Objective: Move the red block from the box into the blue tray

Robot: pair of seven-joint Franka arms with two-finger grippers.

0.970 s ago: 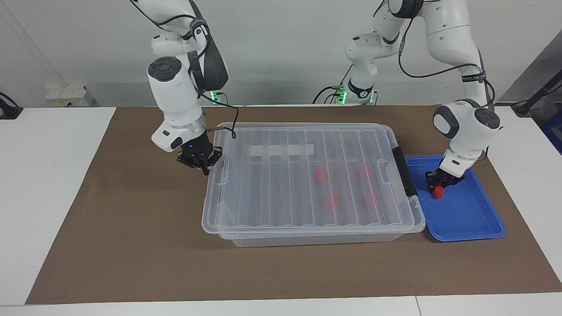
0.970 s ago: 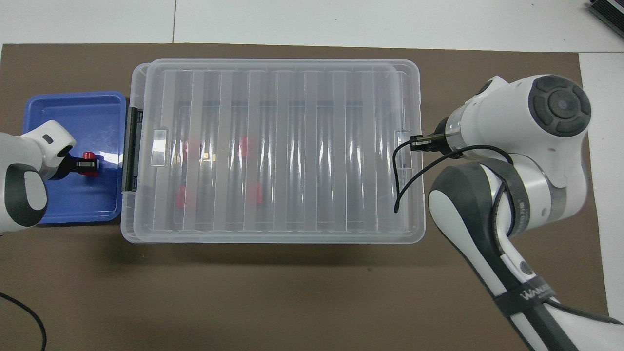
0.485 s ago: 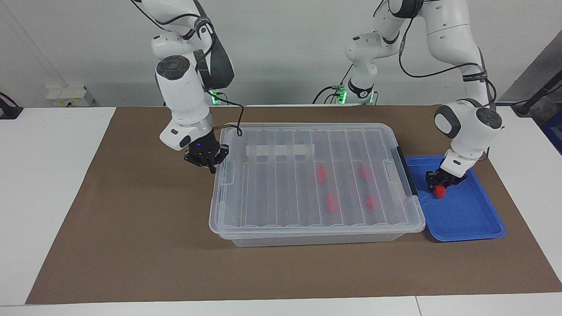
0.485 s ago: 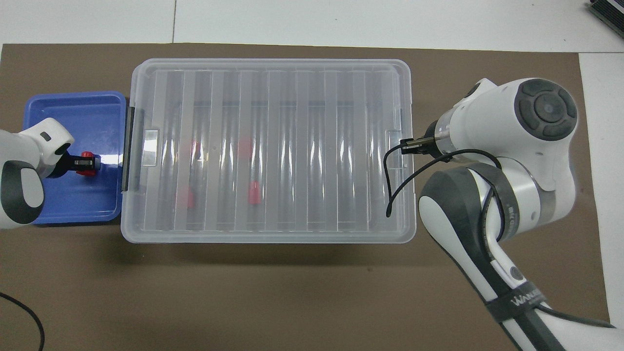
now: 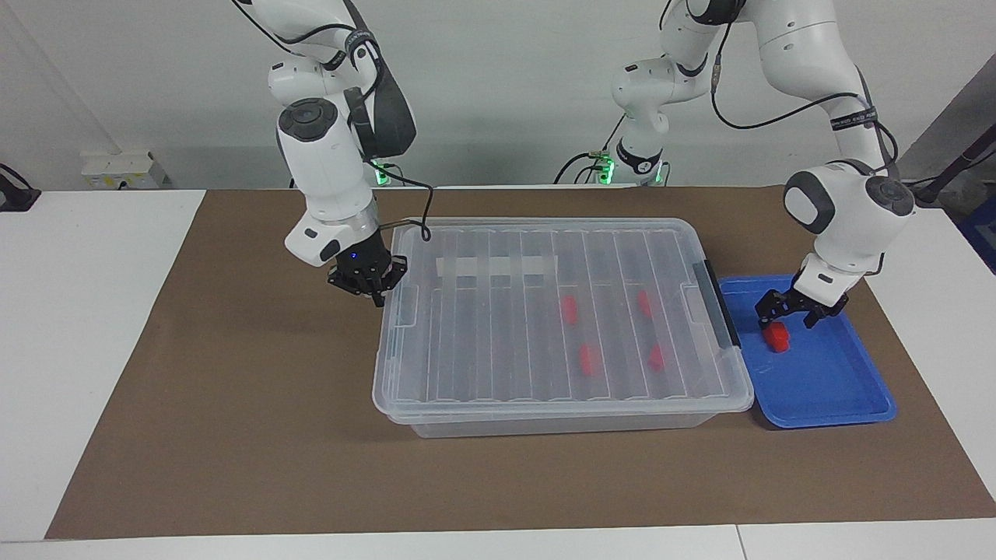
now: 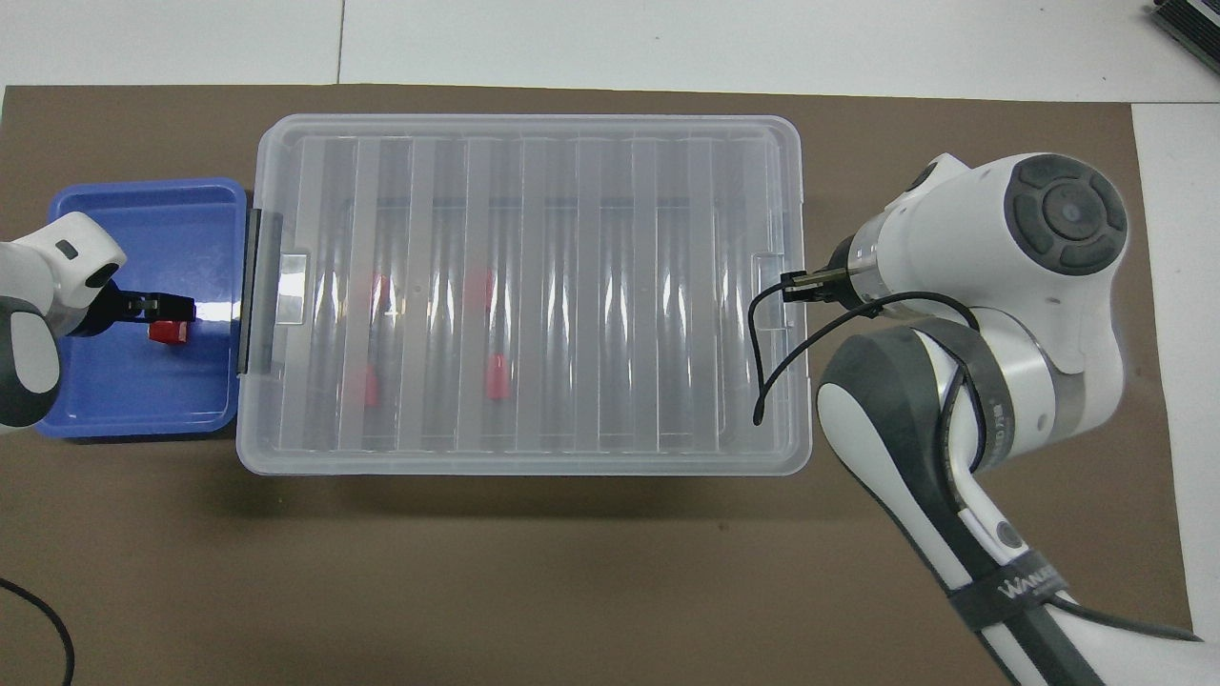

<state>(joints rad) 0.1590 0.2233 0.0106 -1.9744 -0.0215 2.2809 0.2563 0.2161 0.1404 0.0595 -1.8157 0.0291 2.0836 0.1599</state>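
Note:
A red block (image 5: 776, 337) lies in the blue tray (image 5: 832, 389), free of any grip; it also shows in the overhead view (image 6: 169, 332). My left gripper (image 5: 790, 315) is open just above it, over the tray (image 6: 143, 400), and shows in the overhead view (image 6: 181, 307). The clear box (image 5: 498, 342) has its ribbed lid lying flat and closed. Several more red blocks (image 5: 589, 358) show through the lid (image 6: 572, 286). My right gripper (image 5: 366, 286) is at the lid's edge at the right arm's end of the box (image 6: 796, 286).
The tray stands against the box's end with the black latch (image 5: 720, 307), toward the left arm's end of the table. A white reflection is on the lid. Brown mat (image 5: 233, 435) covers the table around both.
My left gripper has opened and risen off the red block, which stays in the tray. The lid, a little off toward the right arm's end a second ago, has slid into line with the box.

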